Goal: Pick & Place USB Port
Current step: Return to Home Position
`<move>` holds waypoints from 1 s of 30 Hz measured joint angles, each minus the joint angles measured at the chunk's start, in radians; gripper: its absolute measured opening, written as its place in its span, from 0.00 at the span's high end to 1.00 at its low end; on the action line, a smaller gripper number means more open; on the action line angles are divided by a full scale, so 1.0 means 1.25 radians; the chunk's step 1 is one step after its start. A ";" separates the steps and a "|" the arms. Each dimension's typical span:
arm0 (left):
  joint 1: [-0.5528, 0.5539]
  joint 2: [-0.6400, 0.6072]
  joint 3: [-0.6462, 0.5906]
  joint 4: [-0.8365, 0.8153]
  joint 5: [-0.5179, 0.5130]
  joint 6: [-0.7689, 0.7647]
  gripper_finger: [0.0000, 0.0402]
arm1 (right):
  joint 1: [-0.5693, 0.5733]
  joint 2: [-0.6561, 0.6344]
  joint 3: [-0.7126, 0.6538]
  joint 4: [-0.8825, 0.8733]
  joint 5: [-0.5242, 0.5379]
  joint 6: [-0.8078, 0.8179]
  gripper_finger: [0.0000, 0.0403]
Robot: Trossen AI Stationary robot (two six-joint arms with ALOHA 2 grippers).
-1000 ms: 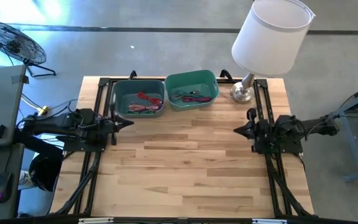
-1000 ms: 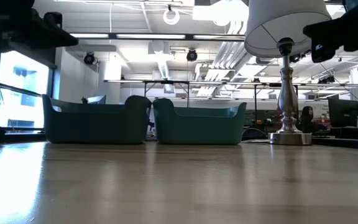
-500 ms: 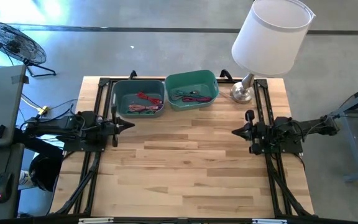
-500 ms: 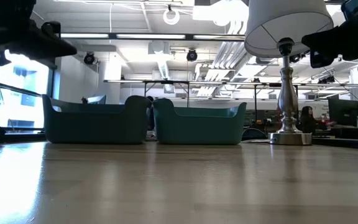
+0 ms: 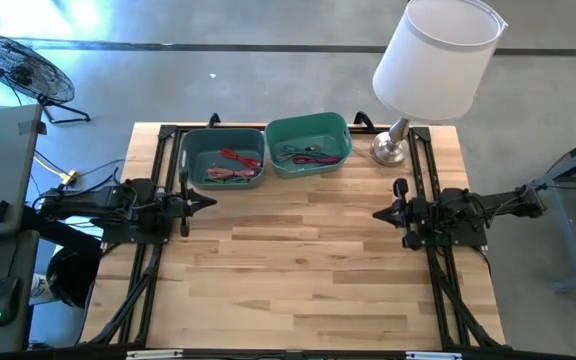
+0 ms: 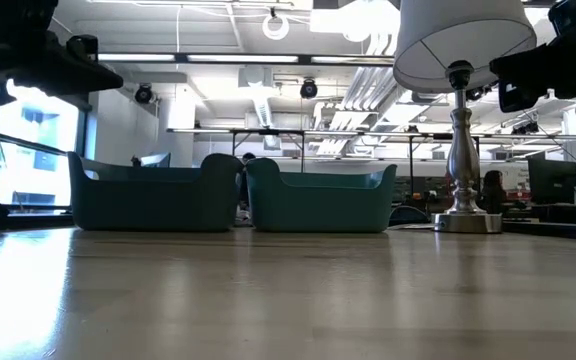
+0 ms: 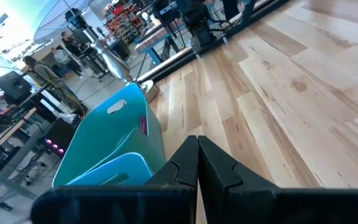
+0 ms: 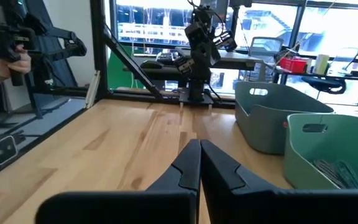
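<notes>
Two bins stand side by side at the table's far edge. The grey-blue bin [image 5: 223,160] holds red and pink cables [image 5: 234,167]. The teal bin [image 5: 308,144] holds dark and pink cables [image 5: 303,154]. My left gripper [image 5: 211,200] hovers shut just near of the grey-blue bin, pointing toward the table's right; its wrist view shows the closed fingers [image 7: 197,140]. My right gripper [image 5: 376,212] hovers shut at the right side, pointing left, with its fingers [image 8: 200,143] closed. Neither holds anything. No USB port is plainly visible apart from the cables.
A lamp with a white shade [image 5: 436,58] stands on a metal base [image 5: 389,150] at the far right corner, beside the teal bin. Bare wooden tabletop [image 5: 298,270] spans the middle and near side. A person's hand [image 8: 8,65] shows in the room beyond the table.
My left arm has dipped a little, and my right gripper has edged slightly toward the table's middle. Both stay shut. The bins and cables have not moved.
</notes>
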 joint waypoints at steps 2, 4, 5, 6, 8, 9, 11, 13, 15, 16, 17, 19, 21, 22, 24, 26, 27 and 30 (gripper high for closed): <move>0.000 0.000 0.000 0.000 0.000 -0.002 1.00 | 0.000 0.000 -0.011 0.036 -0.010 0.002 1.00; 0.000 0.000 0.000 -0.001 0.000 -0.006 1.00 | 0.000 0.000 -0.047 0.119 -0.032 -0.003 1.00; 0.000 0.000 0.000 -0.001 0.000 -0.007 1.00 | 0.000 0.002 -0.045 0.112 -0.041 -0.008 1.00; 0.000 0.000 0.000 -0.001 0.000 -0.008 1.00 | 0.001 0.007 -0.045 0.114 -0.042 -0.008 1.00; 0.000 0.000 0.000 -0.001 0.000 -0.008 1.00 | 0.000 0.009 -0.045 0.114 -0.032 -0.008 1.00; 0.000 0.000 0.000 -0.002 0.000 -0.009 1.00 | 0.000 0.010 -0.045 0.115 -0.033 -0.010 1.00; 0.000 0.000 0.000 -0.003 0.003 -0.013 1.00 | 0.000 0.011 -0.045 0.120 -0.036 -0.014 1.00; 0.000 0.000 0.000 -0.005 0.003 -0.014 1.00 | 0.000 0.011 -0.045 0.120 -0.032 -0.024 1.00; 0.000 0.000 0.000 -0.005 0.003 -0.015 1.00 | 0.000 0.011 -0.045 0.119 -0.017 -0.037 1.00; 0.000 0.000 0.000 -0.005 0.003 -0.015 1.00 | 0.000 0.011 -0.045 0.119 -0.009 -0.043 1.00; 0.000 0.000 0.000 -0.005 0.003 -0.015 1.00 | 0.000 0.011 -0.045 0.119 -0.003 -0.047 1.00; 0.000 0.000 0.000 -0.005 0.003 -0.017 1.00 | -0.007 0.011 -0.045 0.114 0.000 -0.051 1.00; 0.000 0.000 0.000 -0.005 0.004 -0.017 1.00 | -0.021 0.011 -0.045 0.110 -0.001 -0.051 1.00; 0.000 0.000 0.000 -0.005 0.004 -0.017 1.00 | -0.031 0.011 -0.045 0.111 -0.001 -0.053 1.00; 0.000 0.000 0.000 -0.005 0.004 -0.017 1.00 | -0.055 0.011 -0.045 0.113 -0.017 -0.058 1.00; 0.000 0.000 0.000 -0.005 0.004 -0.017 1.00 | -0.081 0.011 -0.045 0.113 -0.056 -0.056 1.00; 0.000 0.000 0.000 -0.005 0.004 -0.018 1.00 | -0.094 0.011 -0.046 0.111 -0.075 -0.049 1.00; 0.000 0.000 0.000 -0.005 0.007 -0.022 1.00 | -0.132 0.011 -0.046 0.099 -0.091 -0.042 1.00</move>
